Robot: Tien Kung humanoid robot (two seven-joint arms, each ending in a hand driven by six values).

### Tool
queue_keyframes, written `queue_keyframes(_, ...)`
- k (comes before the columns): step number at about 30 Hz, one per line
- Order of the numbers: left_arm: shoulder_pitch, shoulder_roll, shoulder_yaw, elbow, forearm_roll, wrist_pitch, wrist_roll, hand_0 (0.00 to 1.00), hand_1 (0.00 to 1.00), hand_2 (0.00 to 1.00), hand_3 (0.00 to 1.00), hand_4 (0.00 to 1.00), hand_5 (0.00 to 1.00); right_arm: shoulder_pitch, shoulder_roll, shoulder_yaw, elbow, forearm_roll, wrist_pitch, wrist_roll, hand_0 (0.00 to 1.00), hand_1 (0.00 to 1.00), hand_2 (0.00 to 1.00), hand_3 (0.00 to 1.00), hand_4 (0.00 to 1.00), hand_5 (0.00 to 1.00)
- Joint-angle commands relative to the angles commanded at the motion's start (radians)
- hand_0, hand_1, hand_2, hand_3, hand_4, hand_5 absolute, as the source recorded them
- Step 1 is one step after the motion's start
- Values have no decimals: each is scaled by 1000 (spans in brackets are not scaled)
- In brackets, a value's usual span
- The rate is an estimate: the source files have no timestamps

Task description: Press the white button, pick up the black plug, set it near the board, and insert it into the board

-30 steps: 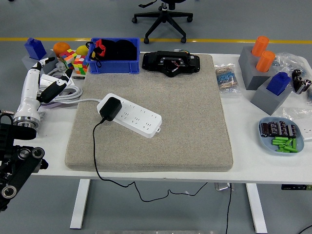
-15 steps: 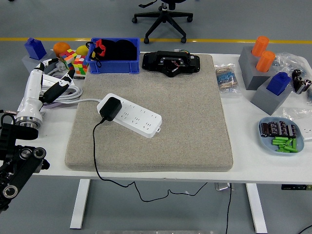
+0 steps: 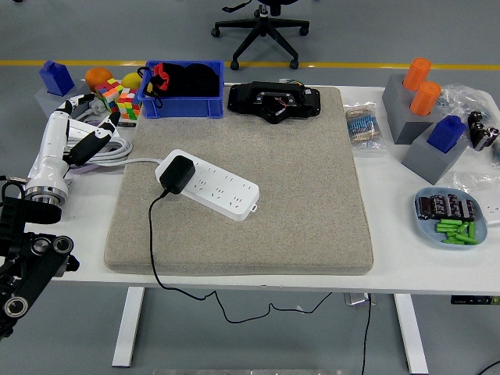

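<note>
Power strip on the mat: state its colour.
White, clearest in the head view: power strip, with a black plug in it.

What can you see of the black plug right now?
The black plug is a blocky, matte adapter that looks like plastic. It sits seated in the left end of the white power strip, which lies angled on the beige mat. Its thin black cord runs from its lower edge across the mat, over the table's near edge and down. No hand touches it; the left hand is off the mat to the left.
</note>
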Motion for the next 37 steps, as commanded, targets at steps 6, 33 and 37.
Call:
queue_keyframes(6,-4,1,4,1,-1,-1,1,998,967,903,815,821,646,4,-2,-4,3,1,1,-1,618,591,590,585,655,398)
queue_keyframes(33,2,-4,9,1,-2,-4,6,998,965,902,812,814,643,-4,1,4,1,-6,5,-8,617,593,594,587,657,402)
queue_keyframes(37,2,-5,7,1,-2,-4,7,998,965,902,812,814,643,-4,2,3,2,-6,6,-8,617,593,594,587,657,402)
